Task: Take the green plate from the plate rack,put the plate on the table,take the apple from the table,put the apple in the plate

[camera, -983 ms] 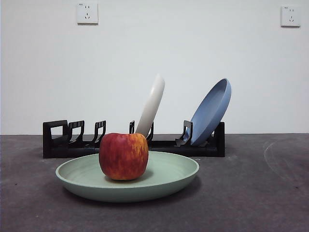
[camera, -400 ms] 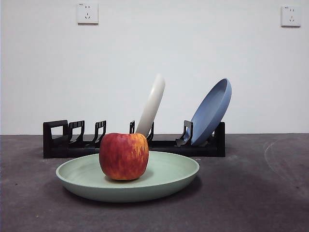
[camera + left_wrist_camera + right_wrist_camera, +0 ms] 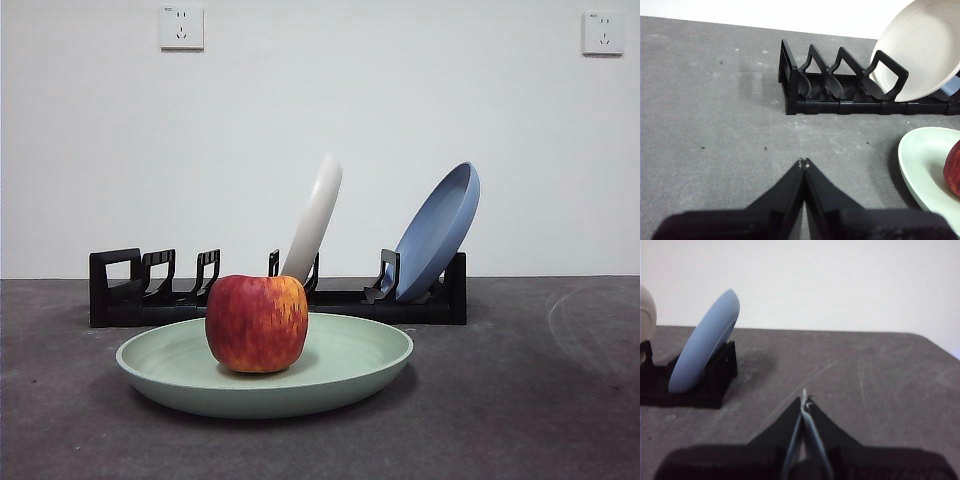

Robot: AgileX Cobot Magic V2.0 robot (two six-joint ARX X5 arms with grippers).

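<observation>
The red apple (image 3: 256,323) sits in the pale green plate (image 3: 350,365), which lies flat on the dark grey table (image 3: 520,400) in front of the black plate rack (image 3: 130,290). The left wrist view shows the plate's edge (image 3: 925,160), a sliver of the apple (image 3: 954,167) and the rack (image 3: 840,95). My left gripper (image 3: 803,163) is shut and empty, above bare table beside the plate. My right gripper (image 3: 805,399) is shut and empty, apart from the rack's end (image 3: 715,375). Neither gripper shows in the front view.
A cream-white plate (image 3: 314,218) and a blue plate (image 3: 438,230) lean in the rack's slots. The cream-white plate (image 3: 920,55) shows in the left wrist view and the blue plate (image 3: 702,347) in the right wrist view. A white wall stands behind the table.
</observation>
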